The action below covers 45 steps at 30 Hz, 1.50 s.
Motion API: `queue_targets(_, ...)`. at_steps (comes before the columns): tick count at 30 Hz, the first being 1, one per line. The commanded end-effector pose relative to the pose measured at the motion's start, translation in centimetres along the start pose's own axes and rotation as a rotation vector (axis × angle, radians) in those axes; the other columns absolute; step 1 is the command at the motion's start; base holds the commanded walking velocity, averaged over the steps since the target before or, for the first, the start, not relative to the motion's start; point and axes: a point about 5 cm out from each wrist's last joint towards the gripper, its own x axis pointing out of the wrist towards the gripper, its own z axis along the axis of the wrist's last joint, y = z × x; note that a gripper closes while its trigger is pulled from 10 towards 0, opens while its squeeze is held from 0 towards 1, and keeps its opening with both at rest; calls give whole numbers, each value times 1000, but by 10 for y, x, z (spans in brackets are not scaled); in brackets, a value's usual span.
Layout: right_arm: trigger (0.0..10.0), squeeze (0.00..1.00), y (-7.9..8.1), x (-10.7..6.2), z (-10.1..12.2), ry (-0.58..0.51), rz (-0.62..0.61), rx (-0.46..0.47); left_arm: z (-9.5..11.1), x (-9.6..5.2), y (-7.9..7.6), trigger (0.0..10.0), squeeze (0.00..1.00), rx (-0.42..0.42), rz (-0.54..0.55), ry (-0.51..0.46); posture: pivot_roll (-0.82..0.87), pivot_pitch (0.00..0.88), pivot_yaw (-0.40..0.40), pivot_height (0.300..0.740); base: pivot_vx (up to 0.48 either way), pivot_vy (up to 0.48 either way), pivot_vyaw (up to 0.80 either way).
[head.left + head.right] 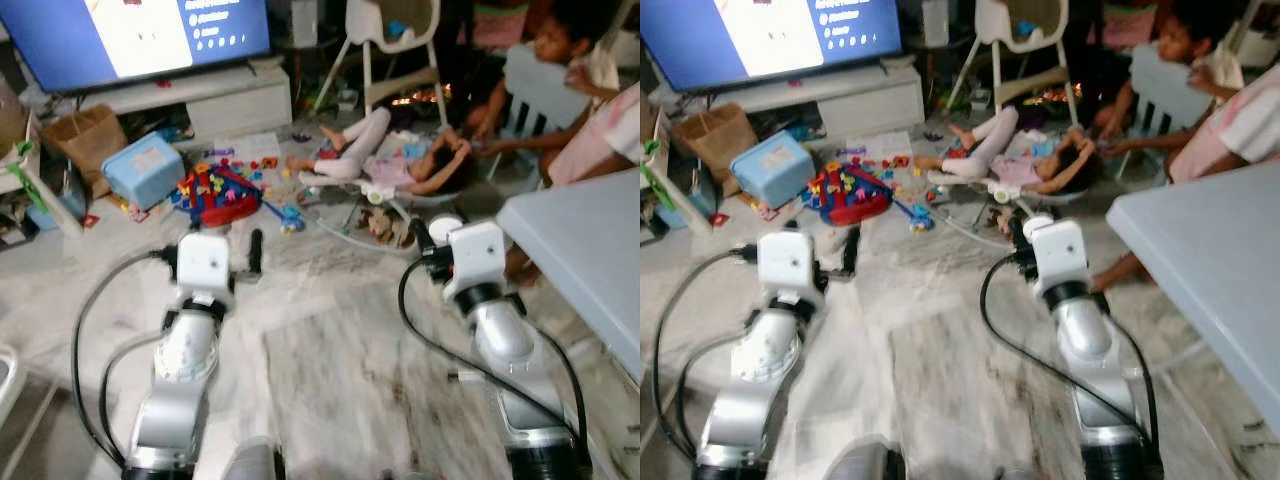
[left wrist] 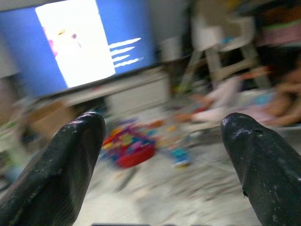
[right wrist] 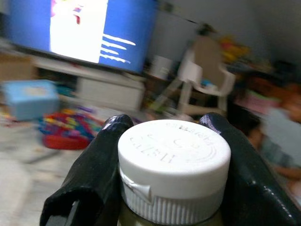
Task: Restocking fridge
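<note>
Your right gripper (image 3: 171, 155) holds a bottle with a white ribbed cap (image 3: 174, 167); the two black fingers (image 3: 96, 165) press on both sides of it, just under the cap. In the head views you see this cap (image 1: 444, 226) as a small white round thing at the front of the right gripper (image 1: 425, 240), held out in the air over the floor, beside the corner of the grey counter (image 1: 590, 260) on your right.

Your left gripper (image 2: 164, 141) is empty — its fingers (image 2: 70, 160) stand wide apart, with only the blurred room between them. In the left eye view it (image 1: 250, 252) is stretched forward over the marble floor (image 1: 330, 350) and points toward the toys.

In front of you the floor is covered with things: a red pile of coloured toy pieces (image 1: 218, 192), a light blue box (image 1: 143, 168) and a brown paper bag (image 1: 88, 135). Behind them a television (image 1: 130, 35) with a blue and white screen stands on a low white cabinet (image 1: 215, 100). A white high chair (image 1: 395, 45) stands further back. One person lies on the floor (image 1: 390, 160) near the chair, and two more persons (image 1: 585, 100) sit at the right — just behind the counter. The views are a little blurred.
</note>
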Motion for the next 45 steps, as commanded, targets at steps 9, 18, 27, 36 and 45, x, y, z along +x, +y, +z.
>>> queue_targets(9, 10000, 0, -10, -5, 1, 19, -34, 49, -12, -26, 4, 10000, 0, -50, 60, 89, 19, 95, -7, 740, 0, 0, 800)
queue_targets(18, 10000, 0, -6, 0, 0, 20, -20, 56, -16, -26, -1, 10000, 0, -43, 27, 98, 17, 87, -15, 740, 0, 0, 800)
queue_targets(27, 10000, 0, -10, -3, 0, 20, -35, 76, -15, -24, -1, 10000, 0, -21, 39, 100, 12, 103, -7, 740, 0, 0, 794)
queue_targets(36, 10000, 0, -9, -2, -4, 44, -52, 74, -15, -22, -1, 10000, 0, -21, 45, 108, 22, 118, -12, 740, -182, 0, 0)
queue_targets(45, 10000, 0, -8, -1, -2, 26, -42, 79, -12, -17, -2, 10000, 0, -15, 38, 88, 37, 114, -22, 740, -345, 0, 0)
